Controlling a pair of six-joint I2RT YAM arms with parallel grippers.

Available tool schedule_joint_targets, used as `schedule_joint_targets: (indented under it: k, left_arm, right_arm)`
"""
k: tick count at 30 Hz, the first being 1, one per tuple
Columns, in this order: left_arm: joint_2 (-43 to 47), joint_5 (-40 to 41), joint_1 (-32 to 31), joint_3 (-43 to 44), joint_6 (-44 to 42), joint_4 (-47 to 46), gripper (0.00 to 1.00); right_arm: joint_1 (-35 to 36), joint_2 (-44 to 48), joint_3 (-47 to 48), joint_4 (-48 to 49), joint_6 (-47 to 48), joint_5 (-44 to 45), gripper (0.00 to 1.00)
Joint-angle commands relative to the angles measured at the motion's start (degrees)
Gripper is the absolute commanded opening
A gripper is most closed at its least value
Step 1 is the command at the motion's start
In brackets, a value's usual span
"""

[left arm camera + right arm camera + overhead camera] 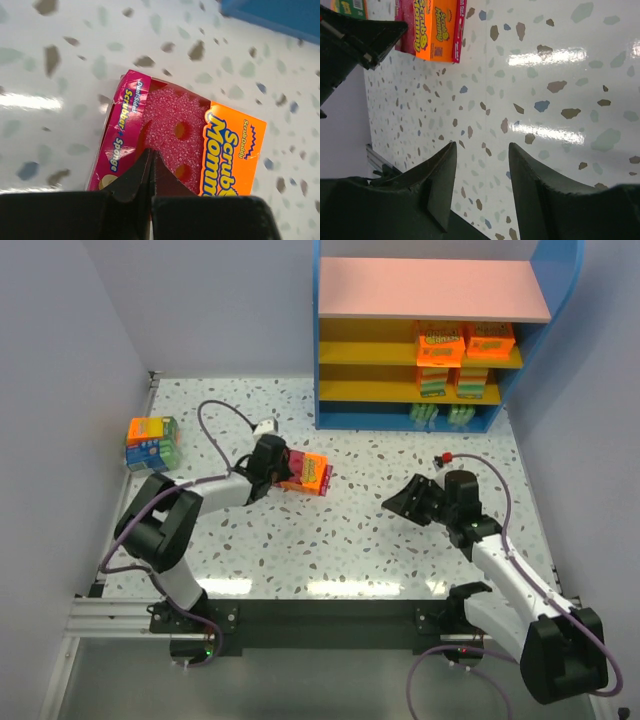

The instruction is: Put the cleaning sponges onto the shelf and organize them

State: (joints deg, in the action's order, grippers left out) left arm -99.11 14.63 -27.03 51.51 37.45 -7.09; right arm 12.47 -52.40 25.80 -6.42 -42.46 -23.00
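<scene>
My left gripper (pixel 151 162), jaws closed at the Scrub Mommy sponge pack's (pixel 175 115) face, may pinch only wrapper and slip.

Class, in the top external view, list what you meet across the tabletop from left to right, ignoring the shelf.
In order: stack of sponge packs → left gripper → magenta-and-orange sponge pack → right gripper.

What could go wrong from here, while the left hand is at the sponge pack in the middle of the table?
1. The left hand looks shut on the face of the magenta and orange wrapped sponge pack; so thin a hold might slip or let the pack tilt.
2. The blue-framed shelf already holds orange sponge packs on the right of its yellow tiers; a careless placement might knock them over.
</scene>
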Motion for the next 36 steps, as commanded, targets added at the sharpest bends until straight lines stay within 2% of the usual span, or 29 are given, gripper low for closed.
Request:
schedule_joint_targets:
  k: [1, 4, 10, 22, 28, 31, 34, 35, 36]
  left_arm:
    - [-0.38, -7.25, -6.8, -7.81, 6.04, 1.74, 0.0]
    - [-1.43, -7.95, -12.24, -6.78, 9.04, -0.03, 0.0]
    - [-4.69, -9.97, -16.12, -2.82, 11.59, -2.13, 0.0]
    - [-5.22, -12.43, -20.26, -2.99, 15.55, -5.65, 0.0]
    - [-4.78, -13.49, -20.96, -3.52, 16.78, -6.79, 0.0]
    - [-4.6, -13.93, -21.22, -3.52, 17.13, -7.06, 0.0]
    - [-4.51, -14.37, -21.49, -3.69, 17.3, -7.5, 0.0]
    - [-4.51, -14.37, -21.49, -3.69, 17.48, -7.5, 0.0]
    - [-4.6, -14.37, -21.49, -3.87, 17.57, -7.58, 0.0]
  right_arm:
    - [0.19, -3.31, 1.27, -1.58, 2.9, 1.65, 0.51]
    - [1.59, -6.91, 0.65, -0.53, 3.34, 3.05, 0.54]
    - [3.7, -14.12, 1.97, 2.45, 3.26, 5.16, 0.56]
    - [5.9, -20.28, 1.09, 14.05, -6.23, 7.71, 0.56]
    - [6.34, -23.35, 1.36, 16.69, -9.83, 9.82, 0.53]
    - [6.6, -26.25, 1.79, 17.14, -10.72, 9.65, 0.45]
    - [6.69, -28.8, 1.97, 18.01, -11.59, 8.68, 0.32]
    - [6.78, -29.33, 1.71, 18.19, -12.03, 8.42, 0.17]
    - [6.69, -29.95, 1.45, 18.54, -12.3, 8.15, 0.08]
